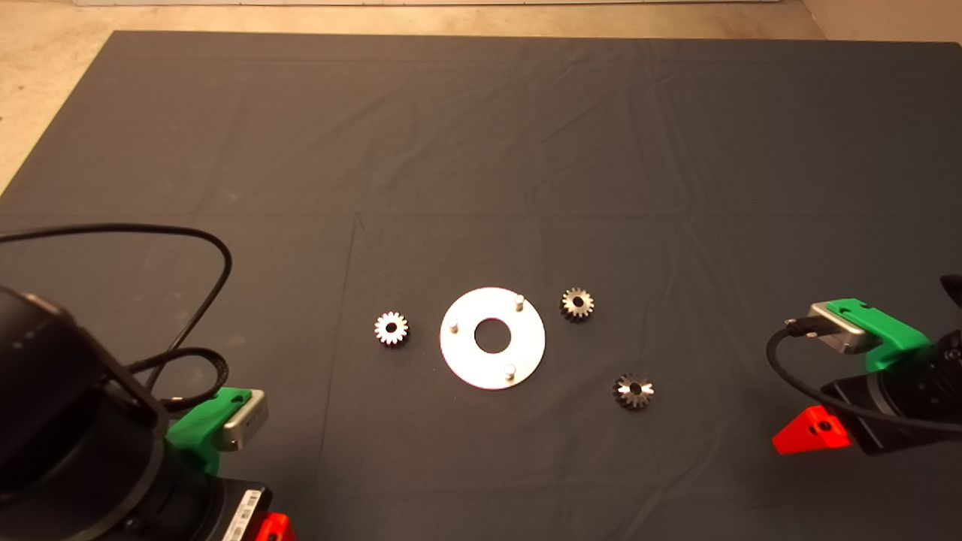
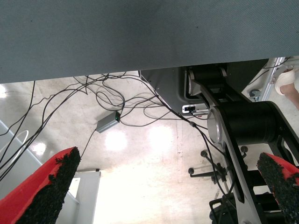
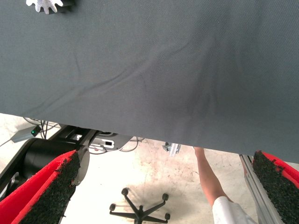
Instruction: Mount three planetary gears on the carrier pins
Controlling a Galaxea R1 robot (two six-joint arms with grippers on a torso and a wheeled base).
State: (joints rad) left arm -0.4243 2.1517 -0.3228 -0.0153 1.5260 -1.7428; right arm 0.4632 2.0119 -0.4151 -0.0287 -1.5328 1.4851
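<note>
Task not begun: all three carrier pins on silver plate stood bare. Three planetary gears lay flat on mat beside plate: one left, two right. Left hand and right hand both spread, empty, well apart from plate, at near desk edge.

Left gripper mostly cut off at head view's lower edge, only a red tip showing. Right gripper half hidden behind its arm. One planetary gear clipped by right wrist picture's edge. Person's leg cut off below.
</note>
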